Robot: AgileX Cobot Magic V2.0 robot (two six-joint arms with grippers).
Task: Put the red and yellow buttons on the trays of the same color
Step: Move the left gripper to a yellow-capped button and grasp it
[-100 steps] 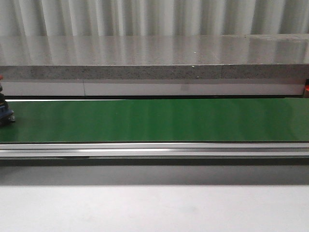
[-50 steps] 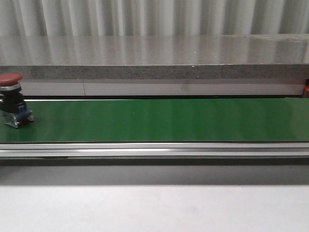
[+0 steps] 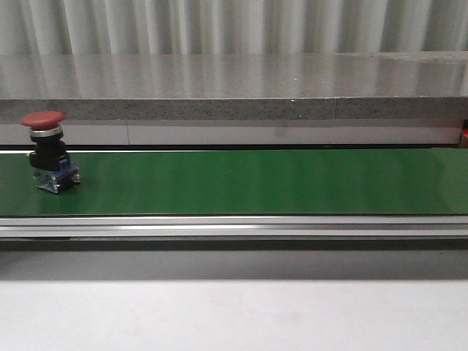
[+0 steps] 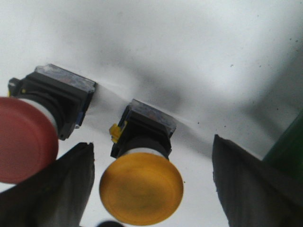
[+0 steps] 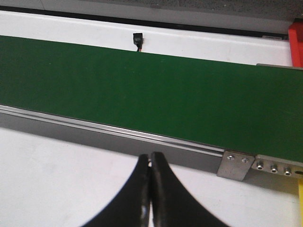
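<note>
1. Red button stands upright on the green conveyor belt, near the belt's left end in the front view — mushroom cap on top, black body and a blue-grey base touching the belt.
2. Beyond the belt runs a grey speckled ledge; the belt's metal side rail lies on its near side, next to a white tabletop.
3. Left gripper has its fingers spread wide, closed on nothing; they straddle a yellow button that sits between them on a white surface, not visibly touched by either finger.
4. A second red button sits just beside the yellow one, outside the gap and partly behind one finger; a sliver of the green belt shows at the edge of the left wrist view.
5. Right gripper has its fingertips pressed together with nothing between them — it hangs over the white tabletop on the near side of the belt.
6. Beside the belt's far end, an orange-red edge shows, too cropped to identify.
</note>
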